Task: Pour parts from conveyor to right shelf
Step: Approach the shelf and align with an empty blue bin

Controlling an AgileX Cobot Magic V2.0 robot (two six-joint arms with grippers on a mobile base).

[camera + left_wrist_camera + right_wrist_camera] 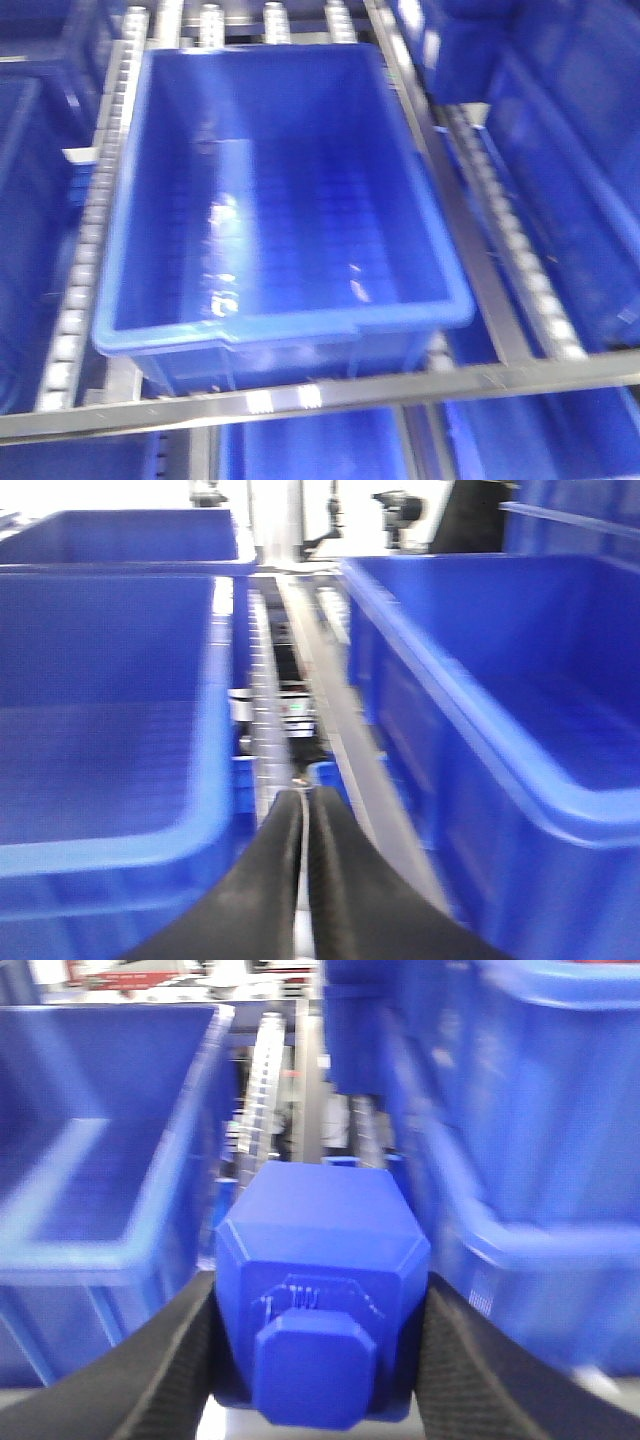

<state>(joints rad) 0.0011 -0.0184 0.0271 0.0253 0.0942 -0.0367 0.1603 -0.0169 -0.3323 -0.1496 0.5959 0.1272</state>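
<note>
A large blue bin (300, 325) sits on the roller shelf in the front view; its inside looks empty apart from glints, and no gripper shows there. In the left wrist view my left gripper (305, 796) is shut with nothing between its black fingers, above the metal rail (335, 720) between two blue bins. In the right wrist view my right gripper (318, 1295) is shut on a blue angular block-shaped part (320, 1225), held between the black fingers (190, 1340). All views are blurred.
Blue bins flank the left gripper: one on its left (100, 855), one on its right (480, 740). Blue bins also flank the right gripper, left (90, 1245) and right (530, 1235). Roller tracks (85, 250) and a metal cross bar (300, 395) frame the shelf bin.
</note>
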